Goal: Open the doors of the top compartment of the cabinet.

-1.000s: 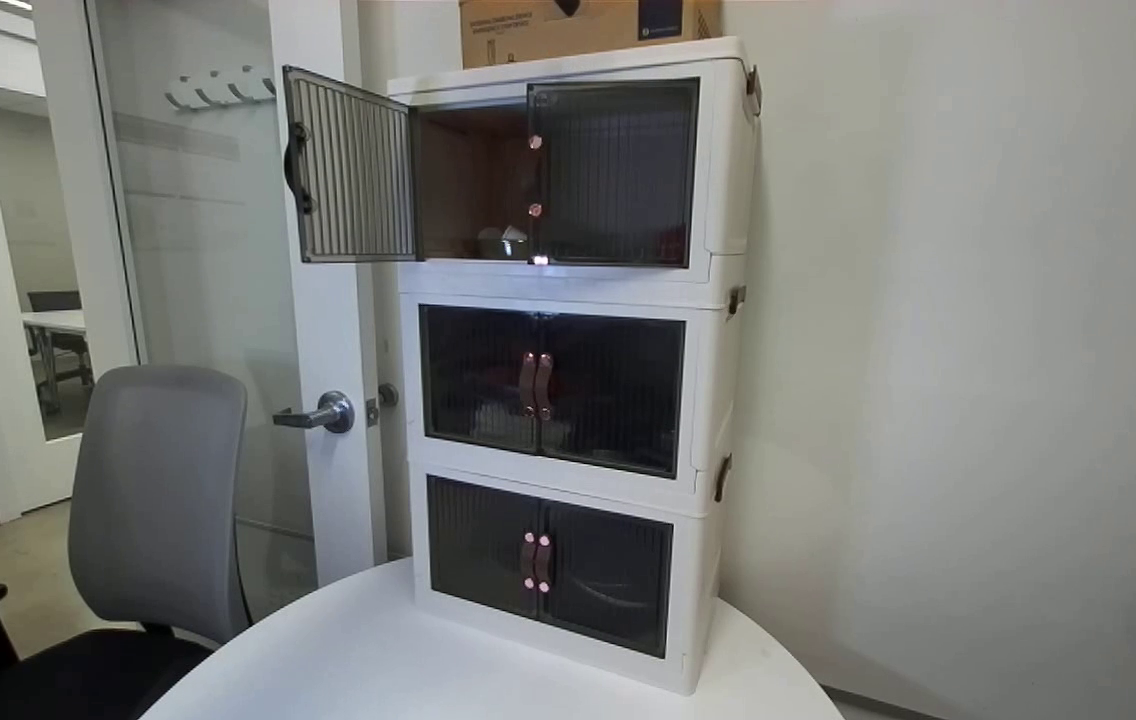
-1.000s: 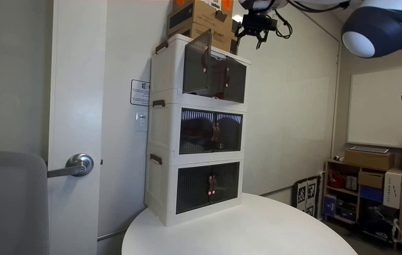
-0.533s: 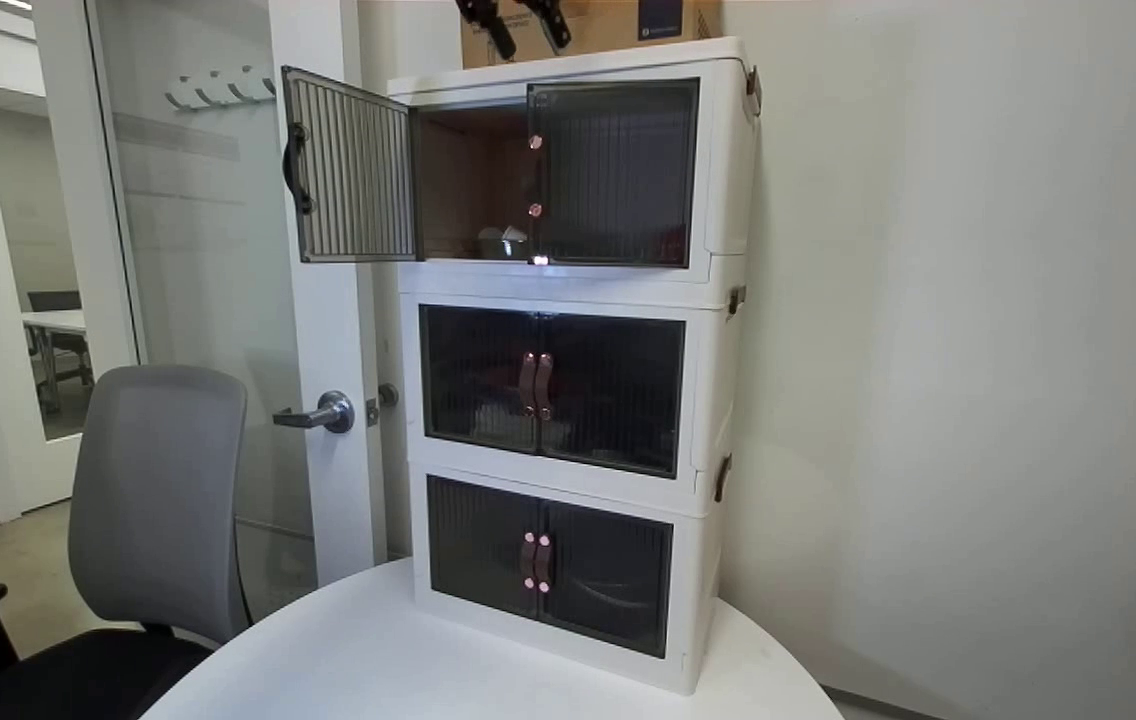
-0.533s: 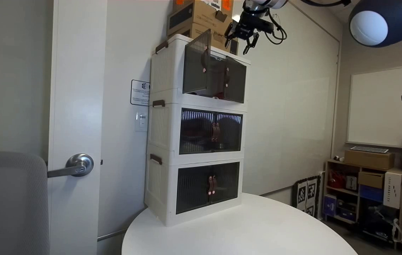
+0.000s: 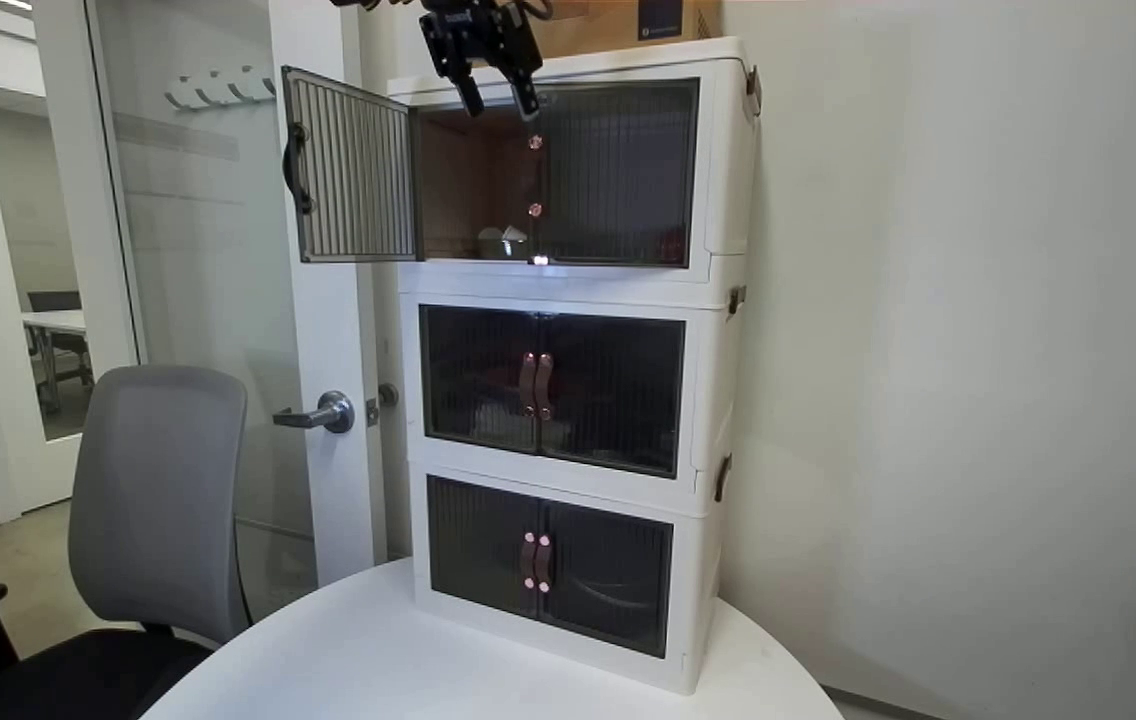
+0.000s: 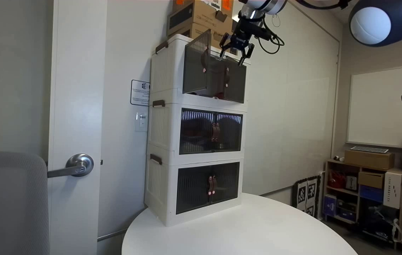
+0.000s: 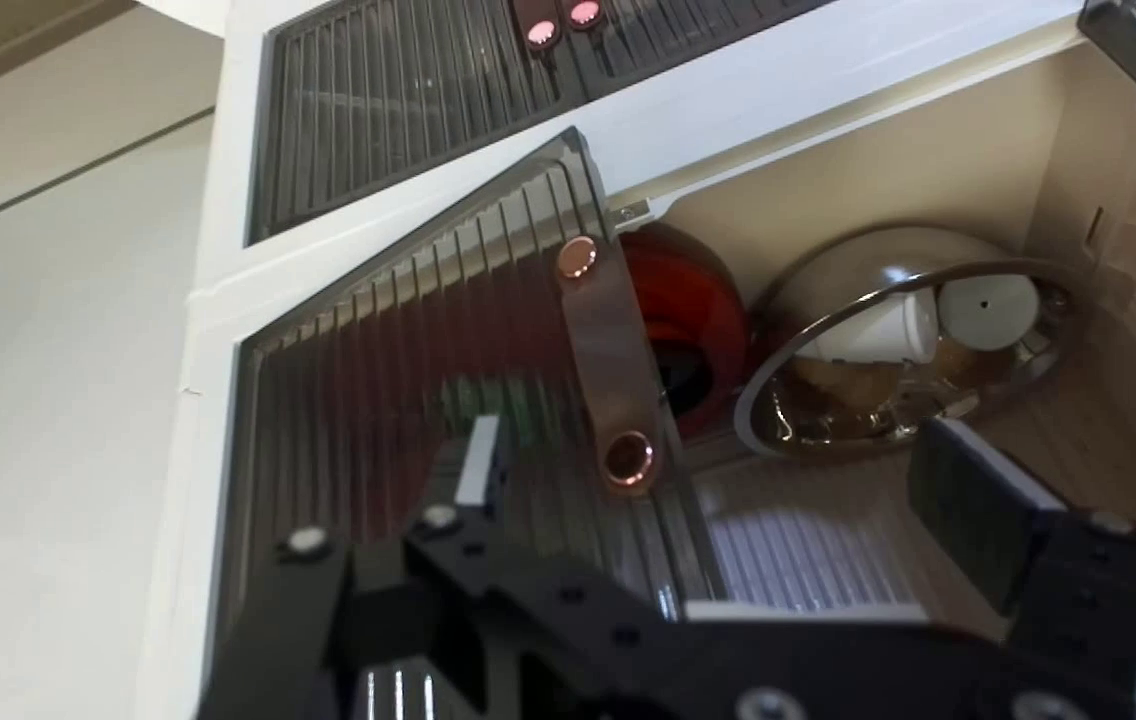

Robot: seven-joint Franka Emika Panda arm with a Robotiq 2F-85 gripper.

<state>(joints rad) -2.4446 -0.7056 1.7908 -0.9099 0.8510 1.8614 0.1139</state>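
Note:
The white cabinet (image 5: 713, 380) has three tiers. At its top compartment (image 5: 458, 165), one dark ribbed door (image 5: 353, 170) is swung far outward, showing the brownish interior. Its partner door (image 5: 618, 180) spans the other half; in the wrist view that door (image 7: 428, 330) stands slightly ajar, its brown handle (image 7: 608, 350) with copper studs near the free edge. My gripper (image 5: 500, 106) hangs in front of the compartment's upper edge, tilted downward, jaws wide apart and empty. In the wrist view the ajar door's free edge appears between the fingers (image 7: 978, 510), farther off, with no visible contact.
Inside the compartment sit a red round object (image 7: 683, 290) and a shiny bowl (image 7: 763, 390) holding white items. Cardboard boxes (image 6: 204, 17) rest on the cabinet top. The cabinet stands on a round white table (image 5: 378, 650) with a grey chair (image 5: 158, 500) beside it.
My gripper has come down from above the cabinet to the front of the top compartment, tilting as it moved. Its jaws stayed wide, and both doors look unmoved.

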